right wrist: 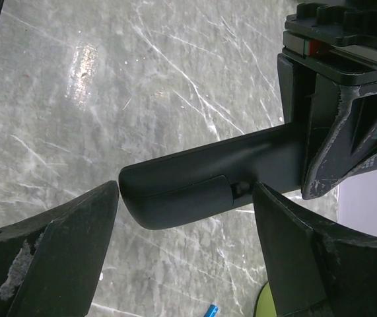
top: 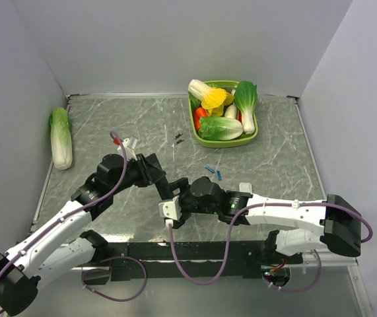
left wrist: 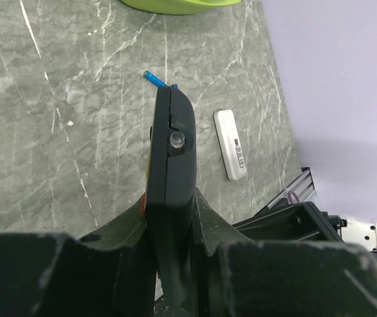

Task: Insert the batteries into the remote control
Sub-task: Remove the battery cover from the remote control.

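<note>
My left gripper point(top: 156, 173) is shut on the black remote control point(top: 170, 188) and holds it above the table. In the left wrist view the remote point(left wrist: 171, 145) stands edge-on between my fingers point(left wrist: 129, 224). My right gripper point(right wrist: 185, 188) is open and straddles the remote's free end point(right wrist: 195, 191), where a closed cover panel with a small latch shows. Its left fingertip point(right wrist: 105, 198) is at the remote's tip. Two blue batteries point(top: 209, 168) point(top: 219, 175) lie on the table beyond the grippers. One shows in the left wrist view point(left wrist: 152, 76) and one in the right wrist view point(right wrist: 209, 310).
A white remote point(top: 244, 188) lies right of the grippers, also in the left wrist view point(left wrist: 230, 153). A green tray point(top: 252, 135) of toy vegetables stands at the back. A toy cabbage point(top: 61, 137) lies by the left wall. Two dark bits point(top: 178, 139) lie mid-table.
</note>
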Robot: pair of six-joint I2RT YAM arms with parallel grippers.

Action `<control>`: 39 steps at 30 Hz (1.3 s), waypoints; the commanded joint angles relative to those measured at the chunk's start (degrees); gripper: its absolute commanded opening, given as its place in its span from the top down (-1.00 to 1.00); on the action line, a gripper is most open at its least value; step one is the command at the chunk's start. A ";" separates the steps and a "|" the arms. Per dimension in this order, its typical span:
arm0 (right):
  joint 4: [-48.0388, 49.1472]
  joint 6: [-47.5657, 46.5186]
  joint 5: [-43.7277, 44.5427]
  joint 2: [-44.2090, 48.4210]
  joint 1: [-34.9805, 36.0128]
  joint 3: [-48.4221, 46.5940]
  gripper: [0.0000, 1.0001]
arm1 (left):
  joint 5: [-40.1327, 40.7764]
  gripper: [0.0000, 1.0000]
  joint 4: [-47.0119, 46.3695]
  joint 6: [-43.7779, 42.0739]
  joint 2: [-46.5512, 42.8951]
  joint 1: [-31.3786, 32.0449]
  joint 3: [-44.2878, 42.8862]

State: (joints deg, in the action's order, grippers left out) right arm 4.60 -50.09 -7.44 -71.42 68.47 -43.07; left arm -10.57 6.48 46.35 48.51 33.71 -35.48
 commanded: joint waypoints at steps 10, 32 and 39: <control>-0.12 0.60 -2.05 -1.44 -0.17 0.53 -0.56 | -3.49 0.97 -7.88 5.77 0.35 -1.19 -1.43; -12.51 1.57 -12.33 -8.39 -1.32 -5.97 0.21 | -3.58 0.97 -9.56 5.07 -1.84 -2.33 0.15; -15.23 1.75 -14.62 -9.62 -2.02 -7.20 0.55 | -3.67 0.97 -10.52 3.40 -2.37 -4.36 1.29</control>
State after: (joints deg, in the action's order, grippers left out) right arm -3.18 -49.54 -15.09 -78.17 66.24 -49.54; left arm -11.68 7.97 47.35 48.73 30.28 -32.64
